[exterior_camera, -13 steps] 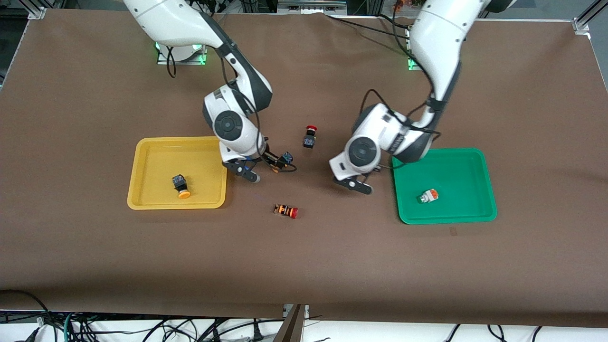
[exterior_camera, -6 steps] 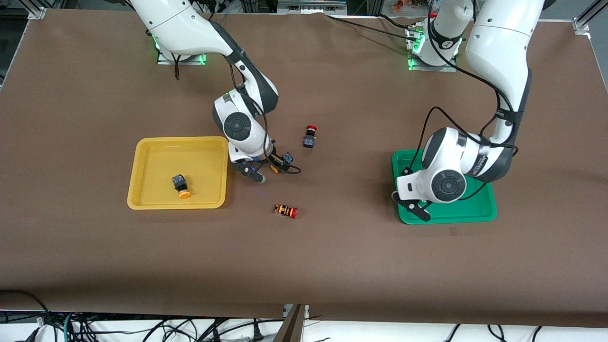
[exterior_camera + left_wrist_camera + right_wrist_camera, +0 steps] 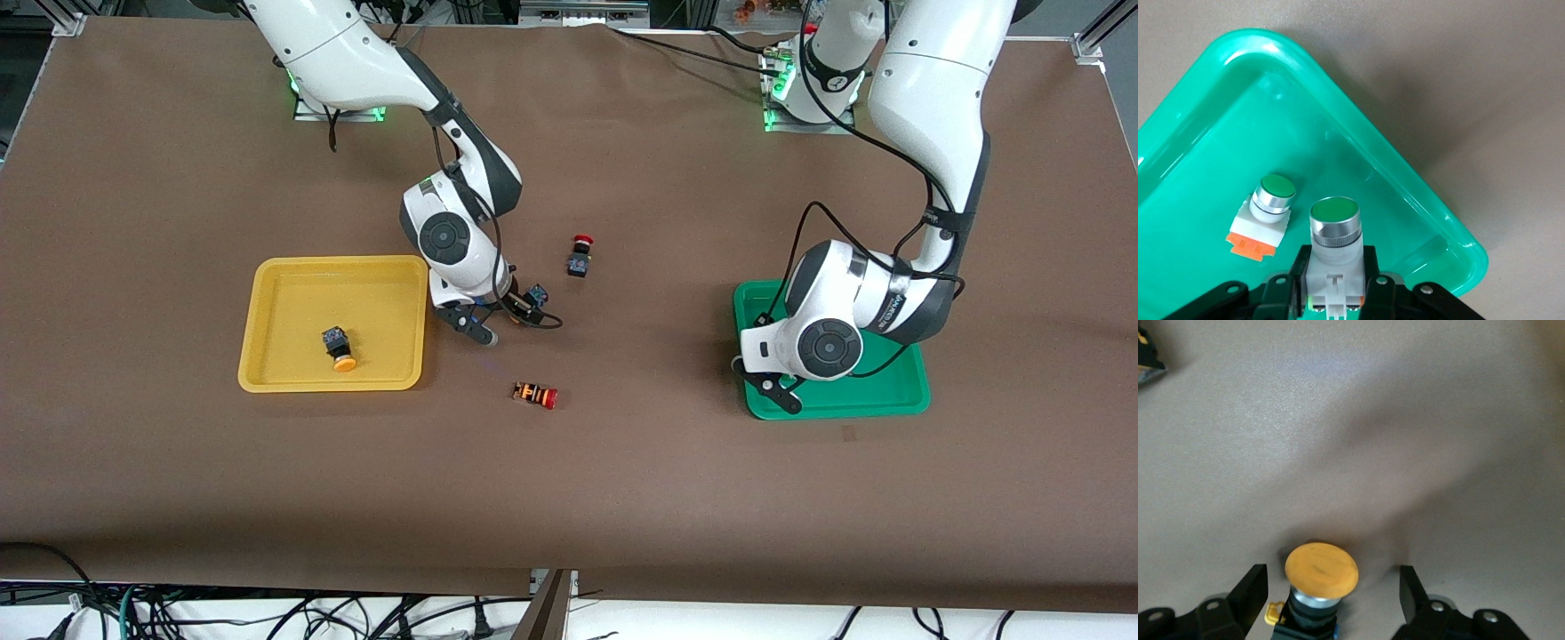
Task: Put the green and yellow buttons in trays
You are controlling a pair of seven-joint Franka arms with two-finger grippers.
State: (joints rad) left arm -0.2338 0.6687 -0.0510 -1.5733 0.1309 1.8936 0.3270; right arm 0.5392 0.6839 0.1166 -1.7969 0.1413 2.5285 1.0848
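Note:
My left gripper (image 3: 1333,293) is shut on a whitish button with a green cap (image 3: 1333,220) and holds it over the green tray (image 3: 1418,193). It is near the tray's corner toward the right arm's end. Another green-capped button (image 3: 1268,207) lies in that tray. In the front view the left hand (image 3: 773,384) hides both buttons above the green tray (image 3: 889,402). My right gripper (image 3: 1331,597) is open, low at the table, its jaws either side of a yellow-capped button (image 3: 1319,572) without touching it. That button (image 3: 536,295) sits beside the yellow tray (image 3: 267,378). A second yellow-capped button (image 3: 339,347) lies in this tray.
A red-capped black-bodied button (image 3: 580,256) stands farther from the front camera than the right gripper (image 3: 502,318). A red-capped button with an orange-striped body (image 3: 536,394) lies nearer the camera, between the two trays.
The left arm swung from the table between the trays to over the green tray, carrying its green button. The right gripper shifted slightly toward the yellow-capped button.

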